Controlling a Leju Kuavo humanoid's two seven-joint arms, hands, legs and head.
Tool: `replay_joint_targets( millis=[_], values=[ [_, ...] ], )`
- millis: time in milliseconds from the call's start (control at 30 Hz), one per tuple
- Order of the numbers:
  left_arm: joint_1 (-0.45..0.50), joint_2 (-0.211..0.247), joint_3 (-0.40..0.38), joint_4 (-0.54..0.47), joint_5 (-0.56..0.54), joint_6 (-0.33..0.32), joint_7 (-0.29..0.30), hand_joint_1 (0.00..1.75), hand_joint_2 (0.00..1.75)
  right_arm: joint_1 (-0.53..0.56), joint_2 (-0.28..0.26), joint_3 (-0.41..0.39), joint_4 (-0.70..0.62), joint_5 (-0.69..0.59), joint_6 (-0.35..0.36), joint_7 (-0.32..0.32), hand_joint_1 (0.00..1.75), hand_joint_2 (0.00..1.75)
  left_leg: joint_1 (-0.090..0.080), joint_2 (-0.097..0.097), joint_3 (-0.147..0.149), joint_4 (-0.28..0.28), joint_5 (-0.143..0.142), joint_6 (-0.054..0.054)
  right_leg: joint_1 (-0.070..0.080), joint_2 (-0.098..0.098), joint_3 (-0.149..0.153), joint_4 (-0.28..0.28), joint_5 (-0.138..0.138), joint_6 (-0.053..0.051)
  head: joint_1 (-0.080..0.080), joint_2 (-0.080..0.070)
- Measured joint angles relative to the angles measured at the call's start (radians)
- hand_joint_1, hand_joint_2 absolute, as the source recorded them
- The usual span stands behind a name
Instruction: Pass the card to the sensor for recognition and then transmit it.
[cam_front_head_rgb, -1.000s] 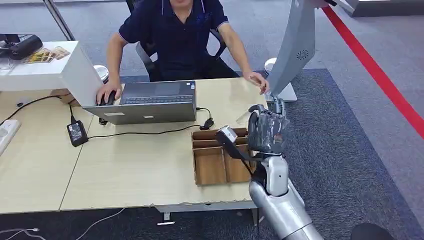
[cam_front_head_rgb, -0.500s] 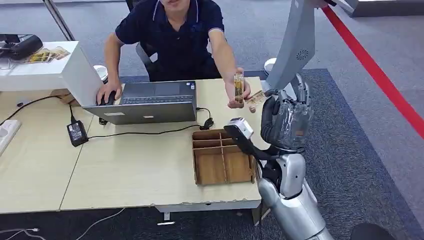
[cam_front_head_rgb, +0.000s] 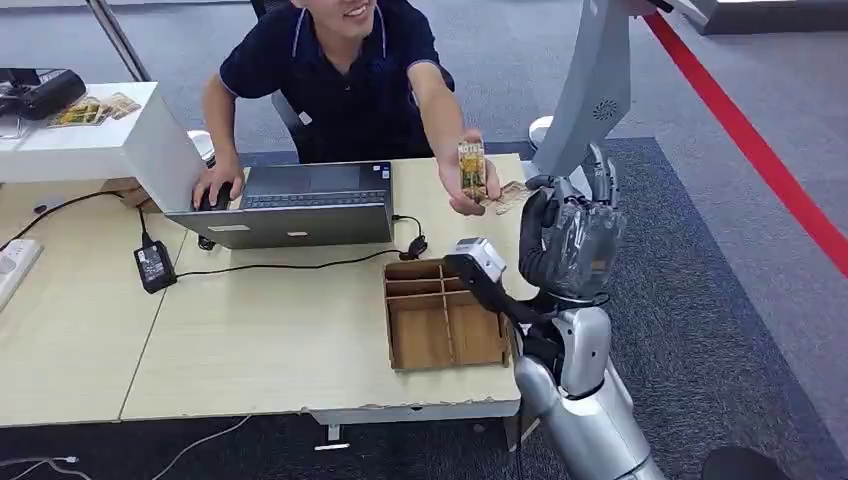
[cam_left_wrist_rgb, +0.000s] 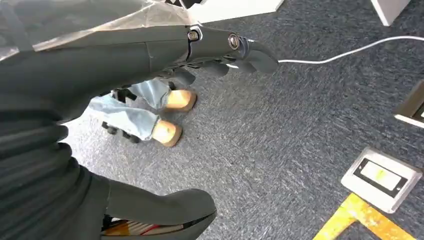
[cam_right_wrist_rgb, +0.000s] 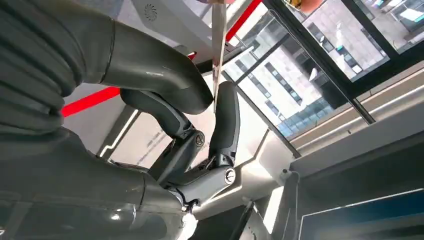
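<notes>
The worktop (cam_front_head_rgb: 250, 340), a pale wooden desk, is carrying an open laptop (cam_front_head_rgb: 290, 205), a black power adapter (cam_front_head_rgb: 153, 265) with its cable, and an open wooden divider box (cam_front_head_rgb: 443, 315) near the robot's side. A person (cam_front_head_rgb: 340, 80) is sitting behind the laptop and reaching across the desk, holding an upright card (cam_front_head_rgb: 471, 170) in the outstretched hand (cam_front_head_rgb: 468, 185) while taking another from the robot's right hand. A tall grey stand (cam_front_head_rgb: 595, 95) is rising just beyond the robot's arm; whether it carries the sensor cannot be told.

Judged from how things lie, the task is near its end: the robot's card is being handed on to the person, who is taking it away.

The right hand (cam_front_head_rgb: 570, 235) is raised beside the far right corner of the desk, close to the person's outstretched hand. In the right wrist view the card (cam_right_wrist_rgb: 218, 50) is showing edge-on as a thin strip running down between the thick thumb (cam_right_wrist_rgb: 150, 65) and a dark fingertip (cam_right_wrist_rgb: 227, 117). The fingers are standing partly apart around it, and whether they are still pressing on the card cannot be told; the person's fingers are gripping its far end.

The left hand (cam_left_wrist_rgb: 150, 55) is hanging low over grey carpet, fingers extended and spread, holding nothing.
</notes>
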Motion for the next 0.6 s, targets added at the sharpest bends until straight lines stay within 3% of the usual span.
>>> replay_joint_targets(
  millis=[33, 67, 367, 400, 600],
  values=[
    [0.000, 0.000, 0.000, 0.000, 0.000, 0.000, 0.000, 0.00, 1.75, 0.000, 0.000, 0.000, 0.000, 0.000, 0.000, -0.001, 1.71, 1.75, 0.000, 0.000, 0.000, 0.000, 0.000, 0.000, 0.000, 0.000, 0.000, 0.000, 0.000, 0.000, 0.000, 0.000],
    [-0.001, 0.000, 0.000, 0.000, 0.000, 0.000, 0.000, 0.00, 1.75, 0.000, 0.000, 0.000, 0.000, 0.000, 0.000, -0.003, 0.00, 1.75, 0.000, 0.000, 0.000, 0.000, 0.000, 0.000, 0.000, 0.000, 0.000, 0.000, 0.000, 0.000, 0.000, 0.000],
    [-0.001, 0.000, 0.000, 0.000, 0.003, 0.000, 0.000, 0.00, 1.75, 0.002, 0.012, 0.001, 0.000, 0.010, 0.001, -0.006, 0.00, 1.75, 0.000, 0.000, 0.000, 0.000, 0.000, 0.000, 0.000, 0.000, 0.000, 0.000, 0.000, 0.000, 0.000, 0.000],
    [0.000, 0.000, 0.000, 0.000, 0.003, 0.000, 0.000, 0.00, 1.75, 0.002, 0.015, 0.001, 0.000, 0.011, 0.001, -0.007, 0.00, 0.00, 0.000, 0.000, 0.000, 0.000, 0.000, 0.000, 0.000, 0.000, 0.000, 0.000, 0.000, 0.000, 0.000, 0.000],
    [0.000, 0.000, -0.001, 0.000, 0.002, -0.003, -0.003, 0.00, 1.75, 0.006, 0.022, 0.001, 0.000, 0.018, 0.001, -0.016, 0.00, 0.00, 0.000, 0.000, 0.000, 0.000, 0.000, 0.000, 0.000, 0.000, 0.000, 0.000, 0.000, 0.000, 0.000, 0.000]
  ],
)
